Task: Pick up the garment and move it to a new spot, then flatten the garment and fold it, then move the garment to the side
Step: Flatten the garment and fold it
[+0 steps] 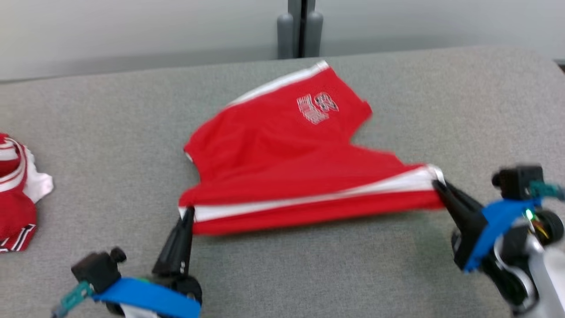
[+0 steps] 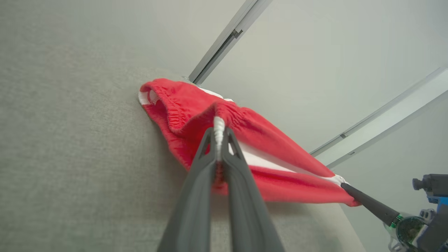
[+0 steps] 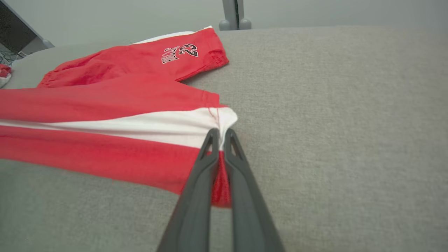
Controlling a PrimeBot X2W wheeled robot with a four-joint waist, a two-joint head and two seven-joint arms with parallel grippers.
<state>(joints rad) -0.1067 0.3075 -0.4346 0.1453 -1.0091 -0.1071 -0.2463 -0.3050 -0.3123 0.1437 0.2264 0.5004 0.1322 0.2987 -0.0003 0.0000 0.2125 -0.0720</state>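
Observation:
The garment (image 1: 287, 159) is a pair of red shorts with white side stripes and a printed number, lying on the grey table. Its near edge is lifted and stretched between both grippers. My left gripper (image 1: 189, 212) is shut on the garment's near left corner, at the waistband end (image 2: 218, 126). At the near right, my right gripper (image 1: 437, 183) is shut on the hem corner by the white stripe (image 3: 219, 134). The far leg with the number (image 3: 182, 52) rests flat on the table. In the left wrist view the right gripper's fingers (image 2: 367, 203) pinch the far corner.
Another red and white garment (image 1: 15, 198) lies bunched at the table's left edge. The grey table (image 1: 441, 97) ends at the back against a pale wall with a grey post (image 1: 300, 28). Bare fabric surface lies to the right and near side.

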